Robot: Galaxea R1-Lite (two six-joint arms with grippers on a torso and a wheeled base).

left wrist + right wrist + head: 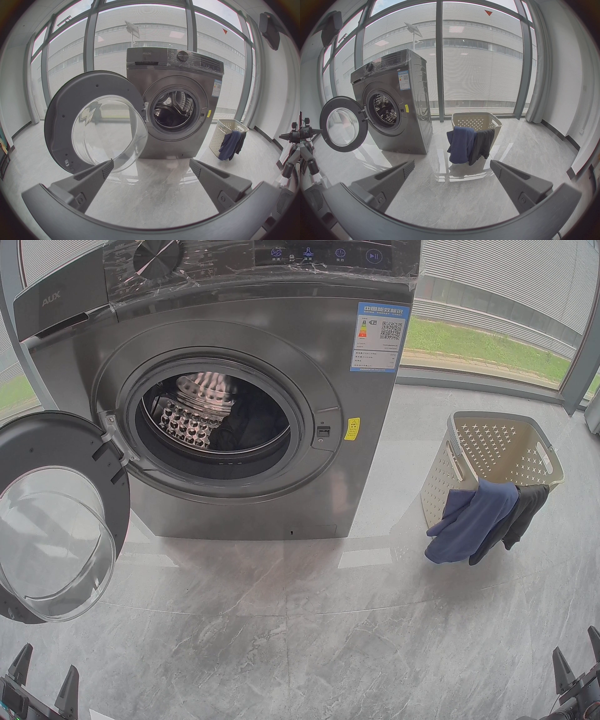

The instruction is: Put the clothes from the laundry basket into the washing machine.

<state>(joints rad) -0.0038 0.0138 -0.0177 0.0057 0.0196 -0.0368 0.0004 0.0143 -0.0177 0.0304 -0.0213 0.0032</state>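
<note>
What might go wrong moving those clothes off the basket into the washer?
The blue garment and dark garment overlap on the laundry basket rim; pulling one may drag the other onto the floor or tip the basket. The open door juts out beside the drum; the left gripper might bump it.

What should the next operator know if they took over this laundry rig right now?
Hands: left hand open and empty, low in front of the open door; right hand open and empty, short of the laundry basket.
The washing machine stands ready. Something dark lies in the drum; cannot tell whether it is cloth.
A blue garment and a black garment hang over the basket's near rim.
Left to do: grab both and load them in.
</note>
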